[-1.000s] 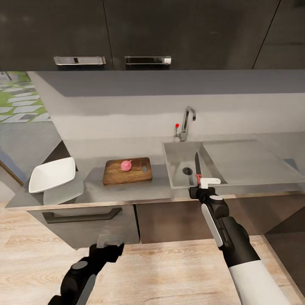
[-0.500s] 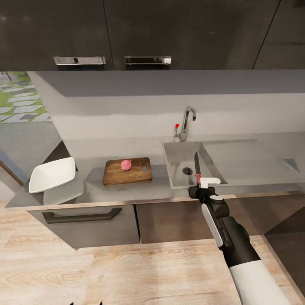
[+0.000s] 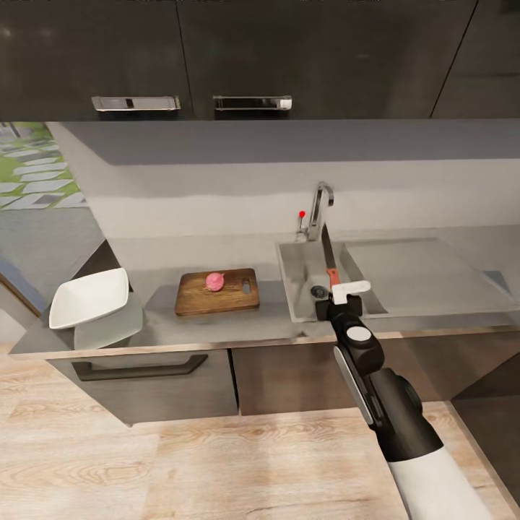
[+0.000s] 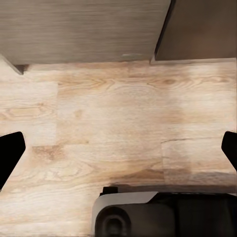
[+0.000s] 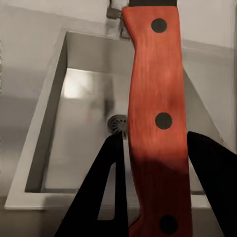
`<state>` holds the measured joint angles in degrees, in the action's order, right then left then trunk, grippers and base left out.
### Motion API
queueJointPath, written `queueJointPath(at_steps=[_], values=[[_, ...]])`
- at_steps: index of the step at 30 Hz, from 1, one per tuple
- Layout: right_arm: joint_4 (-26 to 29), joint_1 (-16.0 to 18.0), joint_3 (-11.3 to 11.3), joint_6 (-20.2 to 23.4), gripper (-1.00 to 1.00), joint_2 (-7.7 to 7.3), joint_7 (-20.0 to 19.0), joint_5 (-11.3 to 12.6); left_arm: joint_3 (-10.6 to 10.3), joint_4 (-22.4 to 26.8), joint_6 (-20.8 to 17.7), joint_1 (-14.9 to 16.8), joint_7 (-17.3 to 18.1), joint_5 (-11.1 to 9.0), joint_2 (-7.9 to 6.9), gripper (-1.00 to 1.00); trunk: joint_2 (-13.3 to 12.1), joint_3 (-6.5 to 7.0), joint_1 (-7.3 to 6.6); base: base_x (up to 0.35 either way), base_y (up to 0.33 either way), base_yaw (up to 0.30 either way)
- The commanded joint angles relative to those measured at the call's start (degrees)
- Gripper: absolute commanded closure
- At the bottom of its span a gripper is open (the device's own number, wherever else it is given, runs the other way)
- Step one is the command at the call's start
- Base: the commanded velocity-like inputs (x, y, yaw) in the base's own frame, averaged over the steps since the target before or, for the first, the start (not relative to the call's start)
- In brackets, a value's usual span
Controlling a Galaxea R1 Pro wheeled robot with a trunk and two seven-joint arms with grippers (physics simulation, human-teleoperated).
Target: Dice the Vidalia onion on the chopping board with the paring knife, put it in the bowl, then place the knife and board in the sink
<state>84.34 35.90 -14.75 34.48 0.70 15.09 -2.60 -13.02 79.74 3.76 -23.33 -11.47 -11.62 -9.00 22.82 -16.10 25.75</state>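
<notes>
The pinkish Vidalia onion [image 3: 214,281] sits whole on the dark-brown chopping board [image 3: 217,292], which lies on the grey countertop [image 3: 159,260] left of the sink [image 3: 307,261]. My right gripper [image 3: 339,292] [image 5: 157,143] is shut on the paring knife [image 3: 330,261]. It holds the knife by its red-orange handle [image 5: 158,94] above the basin, blade pointing toward the tap [image 3: 318,209]. The drain [image 5: 117,124] lies below the handle. The white bowl [image 3: 88,297] rests at the counter's left end. My left gripper [image 4: 118,153] is open over the wooden floor.
Dark wall cabinets [image 3: 238,58] hang above the counter. A flat drainer [image 3: 419,271] adjoins the basin on the right. Drawer fronts [image 3: 144,375] sit under the counter edge. Light wooden floor [image 3: 217,462] spreads in front; my base [image 4: 148,217] sits below the left gripper.
The left arm has dropped out of the head view. My right gripper has carried the knife farther in over the sink and slightly left.
</notes>
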Motion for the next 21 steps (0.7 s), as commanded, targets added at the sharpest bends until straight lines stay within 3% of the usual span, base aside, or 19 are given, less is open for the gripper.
queueJointPath(at_steps=[1,5,10,13,16,21], values=[[0.3,0.1,-0.1,0.3,1.0,0.03,0.1,-0.4,-0.2,-0.4,0.2,0.0,-0.4,-0.6,-0.03,-1.0,0.1,-0.04,0.04,0.0,0.0,0.0],[0.6,0.1,-0.2,-0.4,1.0,0.12,0.1,-0.5,0.2,-1.3,0.2,0.0,-0.4,-0.6,0.02,-1.0,0.1,0.24,0.04,0.0,0.0,0.0],[0.6,0.1,-0.3,-0.7,1.0,0.36,0.1,-0.4,4.5,-6.8,0.3,0.0,-0.4,-0.7,0.05,-1.0,0.1,0.68,0.04,0.0,0.0,0.0],[0.6,0.1,-0.2,-0.7,1.0,0.42,0.1,-0.4,5.9,-10.2,0.3,0.0,-0.3,-0.8,0.1,-1.0,0.1,0.94,0.04,0.0,0.0,0.0],[0.6,0.1,-0.2,-0.7,1.0,0.38,0.1,-0.4,6.6,-15.6,1.6,0.0,-0.2,-0.8,0.12,-1.0,0.1,1.22,0.04,0.0,0.0,0.0],[0.6,0.1,-0.2,-0.7,1.0,0.36,0.1,-0.4,6.7,-17.9,4.7,0.0,-0.2,-0.9,1.15,-1.0,0.1,1.67,0.04,0.0,0.0,0.0]])
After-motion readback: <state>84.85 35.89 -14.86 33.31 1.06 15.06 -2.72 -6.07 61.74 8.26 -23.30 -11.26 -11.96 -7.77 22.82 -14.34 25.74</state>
